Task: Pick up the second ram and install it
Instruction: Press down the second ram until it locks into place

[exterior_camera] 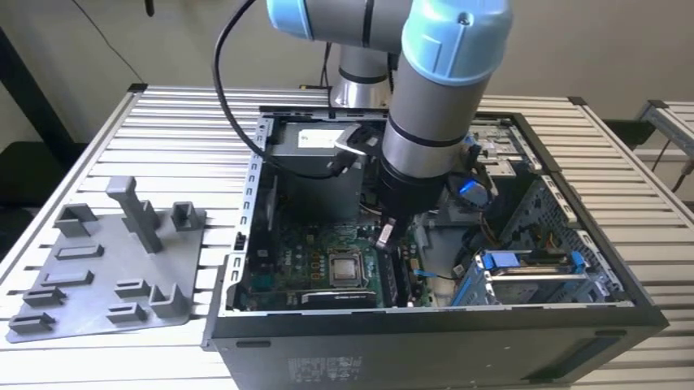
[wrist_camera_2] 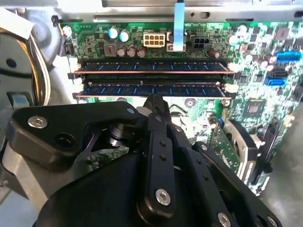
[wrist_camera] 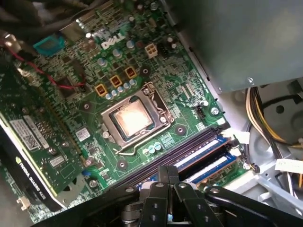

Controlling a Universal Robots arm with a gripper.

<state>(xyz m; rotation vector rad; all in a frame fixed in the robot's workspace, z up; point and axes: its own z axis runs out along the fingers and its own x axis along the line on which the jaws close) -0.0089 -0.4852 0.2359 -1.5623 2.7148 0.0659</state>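
now | end effector [wrist_camera_2: 155, 101]: fingers pressed together | touching second ram [wrist_camera_2: 151, 89] seated in slot

Green motherboard [wrist_camera: 142, 90]; grey fixture tray [exterior_camera: 109, 268]; light-blue arm joints [exterior_camera: 456, 36]; black gripper [wrist_camera_2: 154, 101].

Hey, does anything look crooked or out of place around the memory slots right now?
Nothing stands out. In the second wrist view two RAM sticks lie parallel and level in their slots on the motherboard, with the gripper just above the nearer one. The grey fixture tray sits flat beside the computer case.
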